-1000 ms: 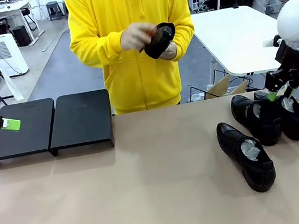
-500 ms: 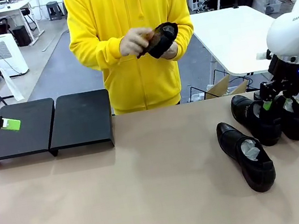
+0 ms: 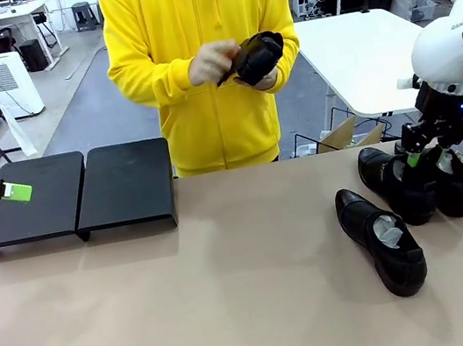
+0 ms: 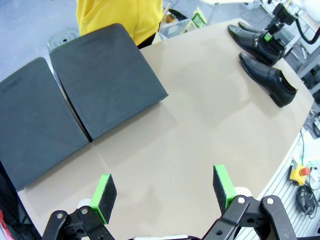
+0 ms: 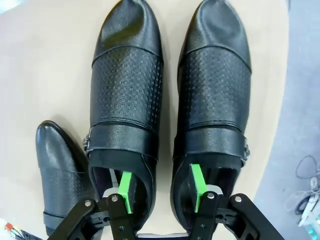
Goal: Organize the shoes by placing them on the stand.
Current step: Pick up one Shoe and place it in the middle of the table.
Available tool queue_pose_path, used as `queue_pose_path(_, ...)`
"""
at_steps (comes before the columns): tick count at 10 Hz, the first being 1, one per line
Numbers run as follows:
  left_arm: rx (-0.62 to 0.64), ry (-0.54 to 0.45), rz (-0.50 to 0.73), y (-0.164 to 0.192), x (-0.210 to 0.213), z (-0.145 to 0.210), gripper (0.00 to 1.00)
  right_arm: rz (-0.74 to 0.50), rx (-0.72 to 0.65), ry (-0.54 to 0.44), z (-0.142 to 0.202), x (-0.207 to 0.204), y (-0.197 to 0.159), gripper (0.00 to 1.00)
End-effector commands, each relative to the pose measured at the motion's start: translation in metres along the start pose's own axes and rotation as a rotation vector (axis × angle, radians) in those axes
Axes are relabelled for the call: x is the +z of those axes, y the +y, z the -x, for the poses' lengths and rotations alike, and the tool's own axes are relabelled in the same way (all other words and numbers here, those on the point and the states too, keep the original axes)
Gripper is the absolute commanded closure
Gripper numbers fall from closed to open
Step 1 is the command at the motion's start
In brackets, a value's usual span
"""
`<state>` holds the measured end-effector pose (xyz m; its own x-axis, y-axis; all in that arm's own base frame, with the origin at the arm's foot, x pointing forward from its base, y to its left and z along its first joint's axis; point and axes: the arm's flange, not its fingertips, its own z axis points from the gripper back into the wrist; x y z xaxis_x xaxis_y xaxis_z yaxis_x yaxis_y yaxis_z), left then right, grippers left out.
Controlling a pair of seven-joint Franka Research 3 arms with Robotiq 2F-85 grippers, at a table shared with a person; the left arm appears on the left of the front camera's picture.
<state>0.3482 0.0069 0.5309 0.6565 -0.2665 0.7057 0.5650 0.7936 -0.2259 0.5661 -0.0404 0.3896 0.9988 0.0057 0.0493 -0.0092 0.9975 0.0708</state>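
1. Status: the right fingers (image 5: 160, 185) are partly open and hold nothing. One green pad sits inside the mouth of each shoe of the pair of shoes (image 5: 127, 85) at the right edge of the desk (image 3: 237, 314). The two adjoining side walls lie between the pads.
2. Step in hand, as judged: grip both shoes at once by these inner walls.
3. Lower the fingers until the pads sit below both collars. Keep them off the white paper (image 3: 390, 231) stuffed inside, which would cushion the grip.
4. Close evenly. Both walls must be caught, since glossy leather is likely to slip, and a wall that escapes leaves its shoe behind.
5. Lift straight up before travelling. The third shoe (image 3: 382, 239) lies just beside the pair, toward the near edge, and a sideways start could knock it.
6. Destination: the stand (image 3: 127, 186) at the far left corner, currently bare. The left fingers (image 4: 162, 190) hover near it, fully open and empty.
7. The fourth shoe (image 3: 257, 58) is in the person's hands (image 3: 213, 62) beyond the far edge. Leave it room on the stand.
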Motion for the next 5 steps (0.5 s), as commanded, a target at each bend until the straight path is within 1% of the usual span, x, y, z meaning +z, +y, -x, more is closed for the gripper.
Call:
queue_pose_path(1,-0.008,-0.006,0.013,0.0,0.0,0.002,0.0,0.048,-0.035,-0.047,0.01,0.014,0.008,0.42)
queue_pose_path(2,-0.008,-0.006,0.013,0.0,0.0,0.002,0.0,0.028,-0.028,-0.041,0.012,0.014,0.012,0.42)
queue_pose_path(5,-0.008,-0.006,0.013,0.0,0.0,0.002,0.0,0.019,-0.027,-0.009,0.012,0.005,0.019,0.42)
